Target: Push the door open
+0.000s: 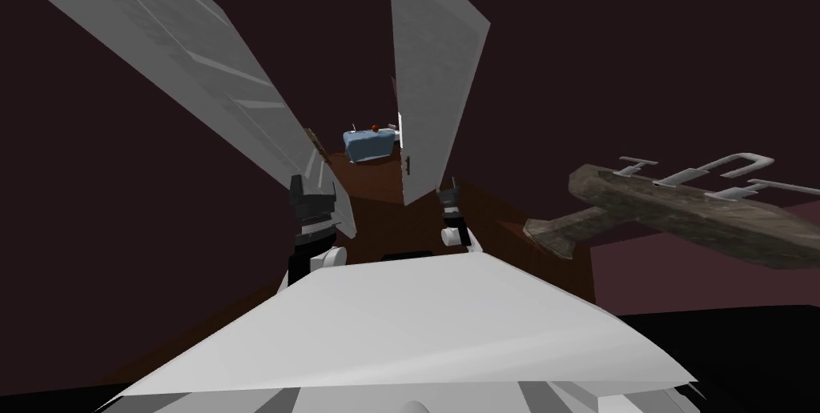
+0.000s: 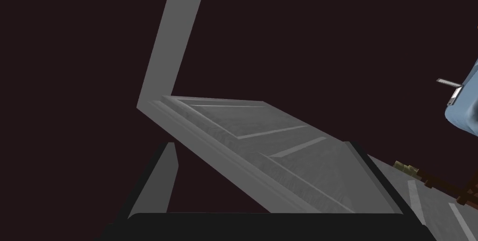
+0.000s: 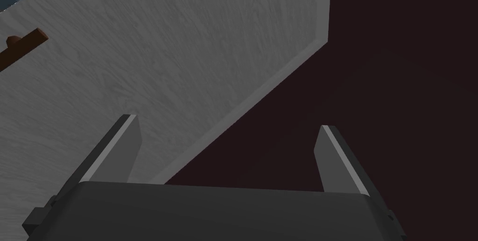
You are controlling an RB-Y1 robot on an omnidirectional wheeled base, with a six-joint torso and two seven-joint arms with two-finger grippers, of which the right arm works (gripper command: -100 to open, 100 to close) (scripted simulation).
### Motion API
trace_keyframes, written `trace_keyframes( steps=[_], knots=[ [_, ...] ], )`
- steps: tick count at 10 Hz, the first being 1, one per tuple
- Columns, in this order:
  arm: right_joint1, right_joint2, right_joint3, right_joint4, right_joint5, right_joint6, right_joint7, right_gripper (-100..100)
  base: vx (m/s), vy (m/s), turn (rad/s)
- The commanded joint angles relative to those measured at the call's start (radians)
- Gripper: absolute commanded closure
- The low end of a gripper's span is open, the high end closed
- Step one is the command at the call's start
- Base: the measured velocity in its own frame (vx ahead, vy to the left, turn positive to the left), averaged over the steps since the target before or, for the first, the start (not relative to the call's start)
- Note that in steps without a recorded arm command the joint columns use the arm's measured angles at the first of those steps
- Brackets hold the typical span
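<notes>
Dark maroon surroundings frame the panelled door (image 1: 184, 56), so the left pincer (image 1: 313, 190), blades apart like the right pincer (image 1: 448, 190), should press flat and steadily on its face.

Head camera looks out on panelled door (image 1: 200, 56) and grey panel (image 1: 436, 72); each wrist camera closely faces one
</notes>
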Motion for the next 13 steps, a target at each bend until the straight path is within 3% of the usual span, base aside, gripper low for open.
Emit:
trace_keyframes(
  steps=[1,13],
  knots=[
    [-0.016,-0.001,0.007,0.039,-0.010,-0.008,-0.024,-100,0.089,-0.055,0.079],
    [-0.123,-0.005,0.054,0.317,-0.090,-0.065,-0.206,-100,0.086,-0.058,0.100]
  ],
)
